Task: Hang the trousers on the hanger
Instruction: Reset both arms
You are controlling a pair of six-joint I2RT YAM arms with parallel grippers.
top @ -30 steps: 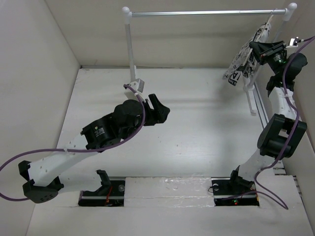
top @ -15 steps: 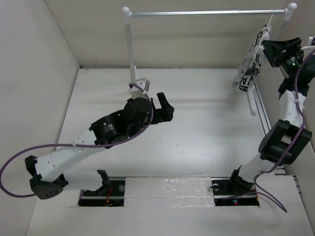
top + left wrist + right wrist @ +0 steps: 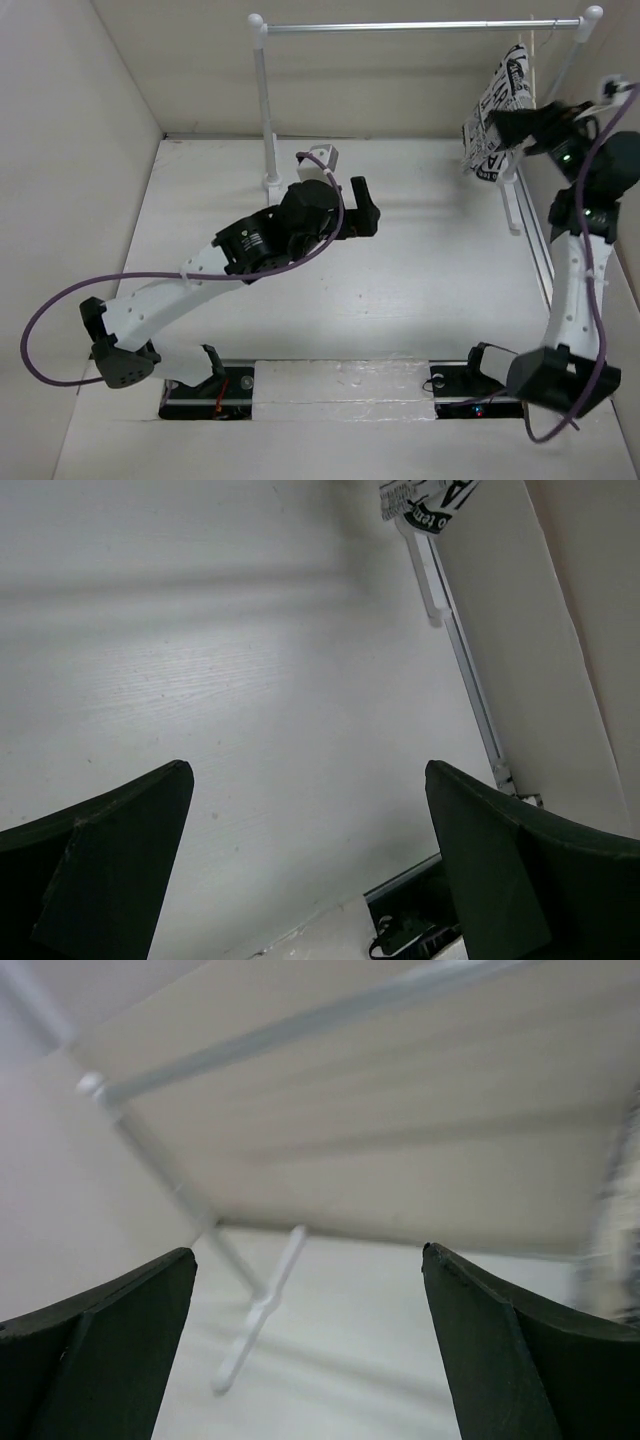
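The trousers [image 3: 499, 118], white with black newsprint, hang by the right end of the rail. The hanger is mostly hidden under the cloth; only a thin hook [image 3: 527, 38] seems to reach the bar. My right gripper [image 3: 497, 126] hovers at the trousers' near side, open and holding nothing. In the right wrist view its jaws [image 3: 305, 1250] stand wide, with the blurred trousers [image 3: 622, 1250] at the right edge. My left gripper [image 3: 366, 206] is open over the table's middle. In the left wrist view the gripper [image 3: 305, 765] is empty, with the trouser hem [image 3: 420, 500] far ahead.
The clothes rail has a metal bar [image 3: 420, 27], a white left post [image 3: 264, 110] and a right foot [image 3: 512, 200] on the table. Box walls close in on the left, back and right. A track [image 3: 540, 250] runs along the right wall.
My right gripper opened and let go of the trousers, drew off right, then came back beside them. The trousers swung and hang from the rail. My left arm reached forward and right, opening fully.
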